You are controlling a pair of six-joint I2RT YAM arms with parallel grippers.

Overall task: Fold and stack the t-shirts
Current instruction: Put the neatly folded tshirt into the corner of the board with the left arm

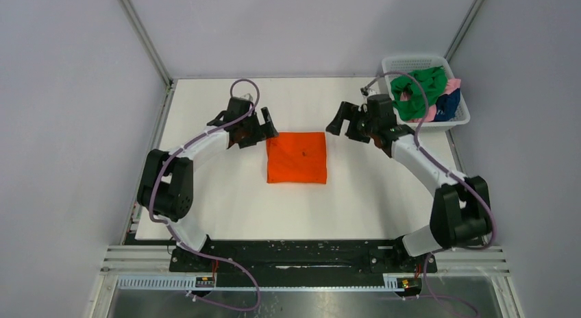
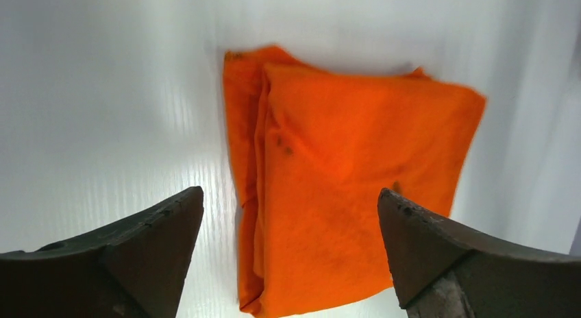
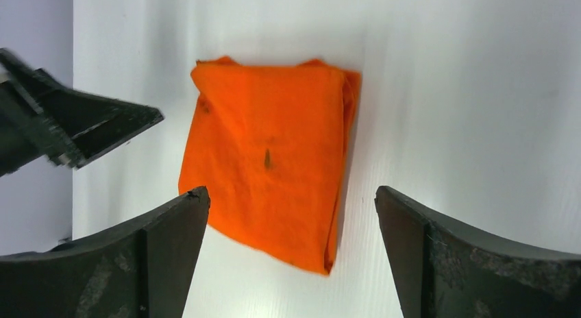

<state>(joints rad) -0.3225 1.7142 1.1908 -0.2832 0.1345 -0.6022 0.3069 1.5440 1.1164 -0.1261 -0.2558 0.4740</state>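
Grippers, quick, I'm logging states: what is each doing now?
Left gripper: open, holding nothing.
Right gripper: open, holding nothing.

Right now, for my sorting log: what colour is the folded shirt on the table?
The folded shirt is bright orange, seen best from the right wrist.

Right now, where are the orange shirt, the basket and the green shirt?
orange shirt (image 1: pixel 297 157), top view, middle of the folded square.
basket (image 1: pixel 414 61), top view, far rim.
green shirt (image 1: pixel 435 79), top view, crumpled cloth.
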